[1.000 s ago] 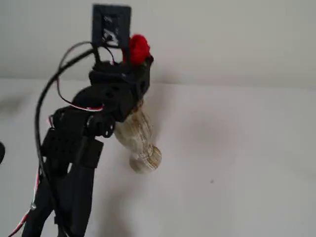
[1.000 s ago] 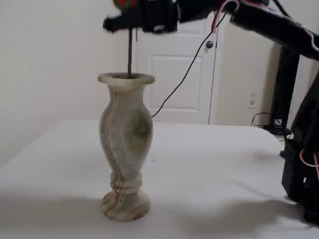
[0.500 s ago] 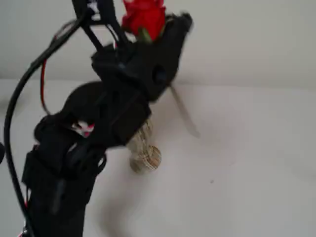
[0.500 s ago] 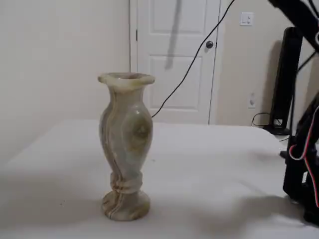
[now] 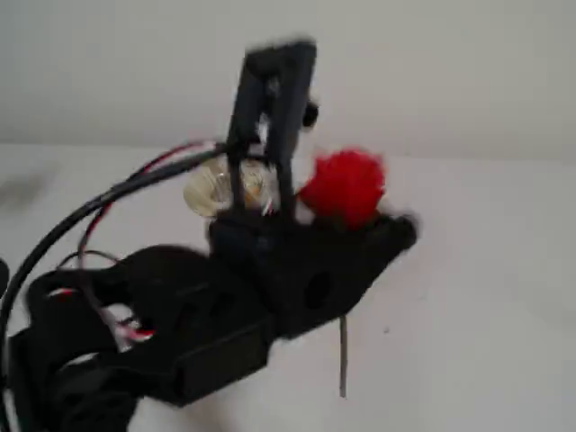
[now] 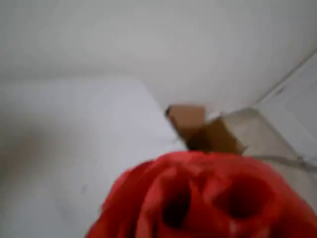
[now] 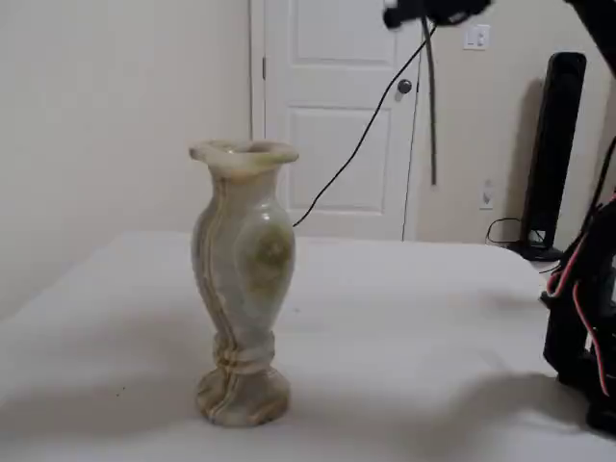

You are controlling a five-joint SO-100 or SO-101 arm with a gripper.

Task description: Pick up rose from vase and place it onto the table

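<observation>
One rose [image 5: 342,186], one vase [image 7: 243,279], one arm with one gripper [image 5: 373,225]. In a fixed view from above, the gripper is closed on the rose just under the red bloom, and the thin grey stem hangs out below the jaws over the white table [image 5: 486,306]; the vase rim shows only as a pale blurred patch behind the arm's upright link, to the left of the bloom. In a fixed view from the side, the vase stands upright and alone on the table [image 7: 404,318], its mouth empty; the stem [image 7: 429,106] hangs down from a dark shape at the top edge, up and to the right of the vase and well clear of it. The bloom is cut off above that frame. Arm base partly visible at right edge, red and black wires on it. Wrist view: bloom [image 6: 208,198] fills the lower part, blurred; fingers not visible there. Two brown box-like shapes [image 6: 203,129] lie beyond the table edge, too blurred to identify
</observation>
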